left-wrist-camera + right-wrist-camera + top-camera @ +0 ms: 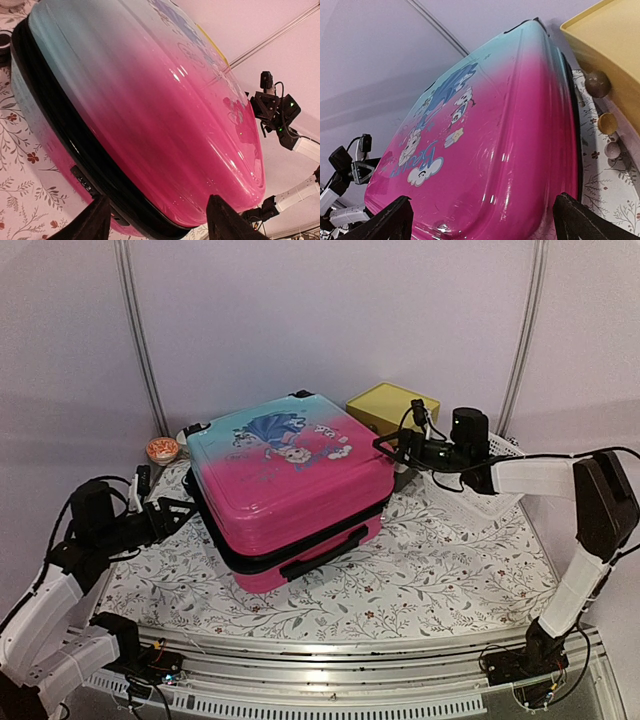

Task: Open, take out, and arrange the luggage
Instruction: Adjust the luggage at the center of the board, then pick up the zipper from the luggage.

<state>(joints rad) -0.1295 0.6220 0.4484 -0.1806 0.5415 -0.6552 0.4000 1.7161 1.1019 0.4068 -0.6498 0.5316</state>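
Luggage (290,475) flat, turquoise end seemingly far-left

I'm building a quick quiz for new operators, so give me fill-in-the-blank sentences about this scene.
The luggage lies flat, its lid ___. Its black handle faces the ___ edge of the table. The box behind it is ___. The left gripper and right gripper flank it, both ___.
Missing: closed; near; yellow; open.
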